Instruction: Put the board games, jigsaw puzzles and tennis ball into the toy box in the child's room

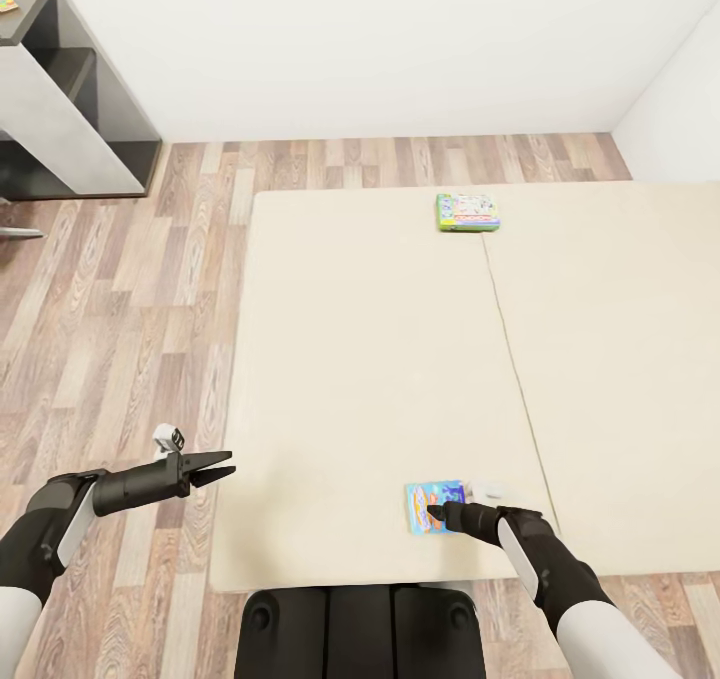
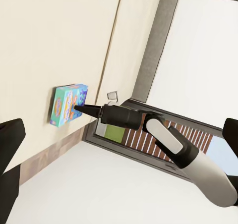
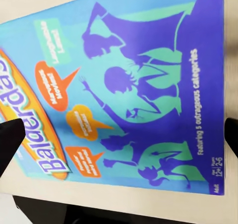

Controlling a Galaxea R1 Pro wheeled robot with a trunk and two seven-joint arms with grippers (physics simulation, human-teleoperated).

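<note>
Reaching down over the near edge of the bed (image 1: 380, 359), the right gripper (image 1: 436, 510) hung right above the blue board game (image 1: 424, 504), which lay flat on the cream cover close to that edge. From the right wrist camera the box's cover (image 3: 124, 90) sat between two dark fingertips (image 3: 10, 142) at the picture's sides, so the fingers stood spread wide apart, with nothing pinched; whether they touched the box I could not tell. The left wrist camera caught the same scene from the side: the right gripper's tip (image 2: 79, 106) pointed at the blue box (image 2: 67, 104). Over on the left, the left gripper (image 1: 222, 466) hovered above the wood-plank floor (image 1: 120, 309) just beside the bed's corner, its two fingers parted in a narrow fork and holding nothing. Farther across the cover, near the bed's far edge and beside the seam that ran down the cover, lay the pale green board game (image 1: 467, 212), flat and well apart from the blue one. Beyond it stood the white wall (image 1: 400, 49), and off in the far left corner a cabinet (image 1: 60, 99) with a dark grey top and open shelves, a small multicoloured sheet (image 1: 7, 0) lying on top of it.
</note>
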